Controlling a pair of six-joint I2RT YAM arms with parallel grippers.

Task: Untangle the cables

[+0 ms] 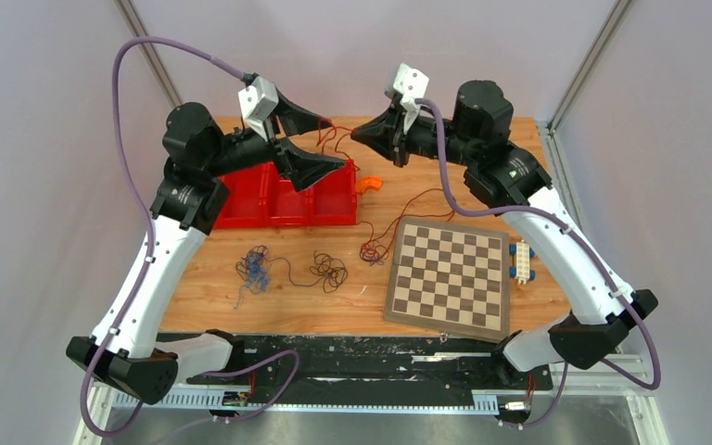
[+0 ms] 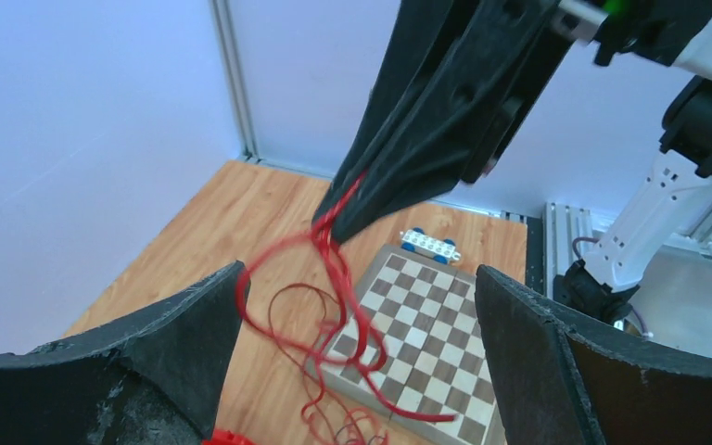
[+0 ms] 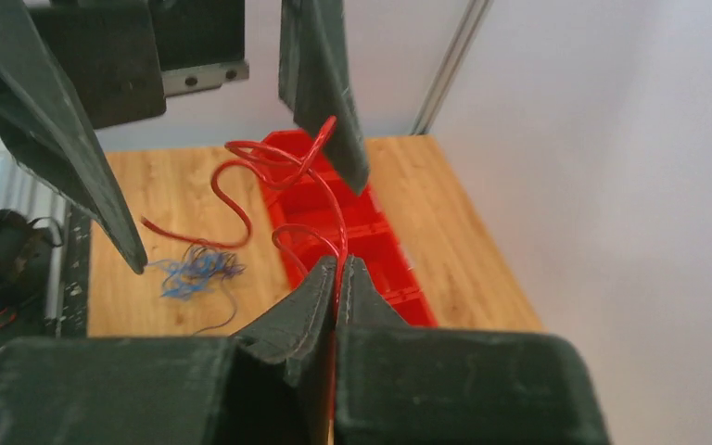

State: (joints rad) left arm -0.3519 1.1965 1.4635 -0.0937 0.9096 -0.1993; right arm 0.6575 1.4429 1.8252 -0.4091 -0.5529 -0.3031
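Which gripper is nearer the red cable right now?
Right. The right gripper is shut on the red cable, pinching it at its fingertips. The left gripper is open facing it, with the raised strand showing between its spread fingers, not gripped.

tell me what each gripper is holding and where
Right gripper: red cable, a raised stretch pinched between its fingers, the rest dangling. Left gripper: open, holding nothing.

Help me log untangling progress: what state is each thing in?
Left tool: open.
Right tool: shut on thin curly red wire.
Red wire: partly lifted, rest on wooden table.
Thin blue wire clump: tangled, lying flat.
Thin dark wire clump: tangled, lying flat.
Wooden chessboard: flat, bare.
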